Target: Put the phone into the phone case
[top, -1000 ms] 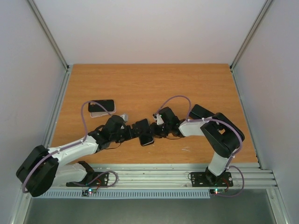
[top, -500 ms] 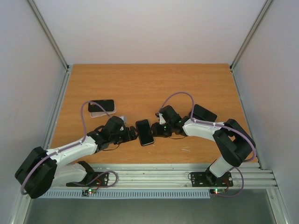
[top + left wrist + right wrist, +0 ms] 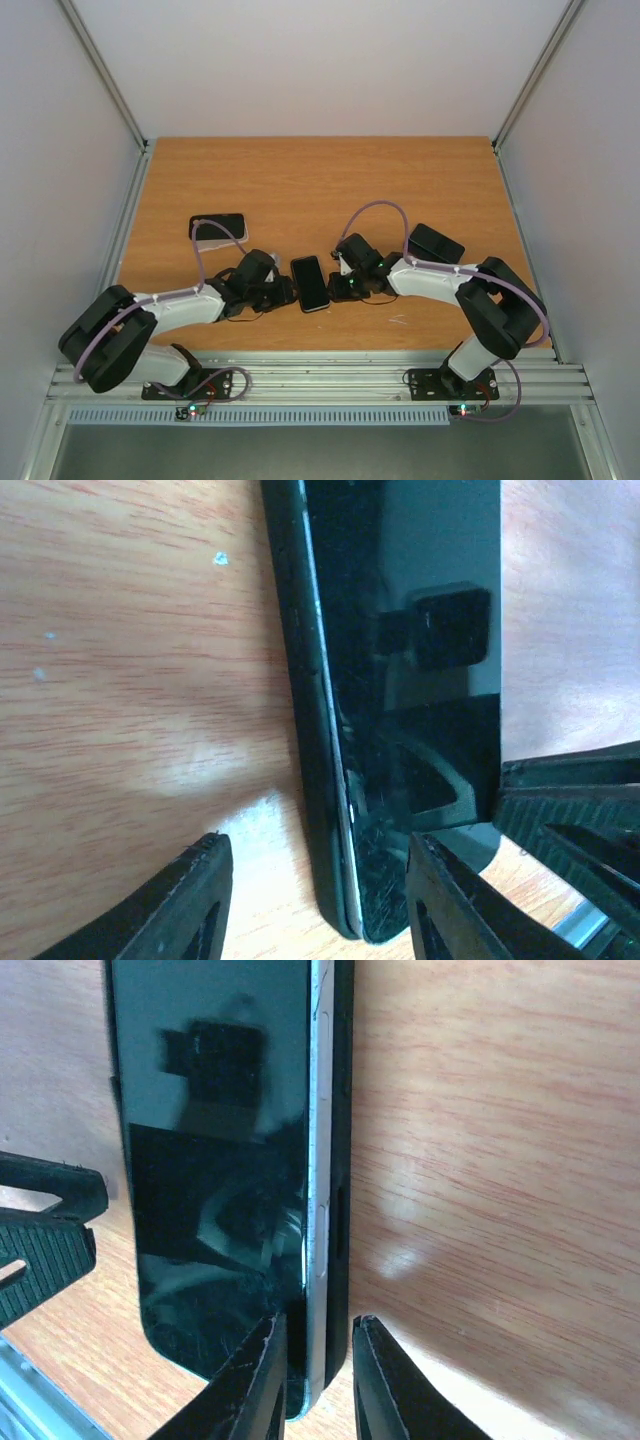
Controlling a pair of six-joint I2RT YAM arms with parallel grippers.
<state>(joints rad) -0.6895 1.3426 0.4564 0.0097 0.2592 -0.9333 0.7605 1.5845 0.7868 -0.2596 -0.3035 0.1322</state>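
Observation:
The phone (image 3: 310, 283) lies flat on the table between my two grippers, screen up, sitting in the black phone case. In the left wrist view the dark screen (image 3: 420, 680) shows a silver rim inside the case wall (image 3: 300, 680). My left gripper (image 3: 285, 290) is open (image 3: 318, 845), straddling the phone's near corner, one finger over the screen and one over the table. My right gripper (image 3: 337, 287) is nearly closed (image 3: 317, 1322) on the other long edge, pinching the phone (image 3: 210, 1160) and the case rim (image 3: 341, 1110).
A second dark phone-like slab on a pale backing (image 3: 218, 230) lies at the left back. A flat black object (image 3: 435, 243) lies behind the right arm. The left gripper's fingers (image 3: 40, 1240) show beyond the phone in the right wrist view.
The phone still lies flat on the table. The left gripper has partly closed and dropped low, and the right gripper has settled onto the phone's edge.

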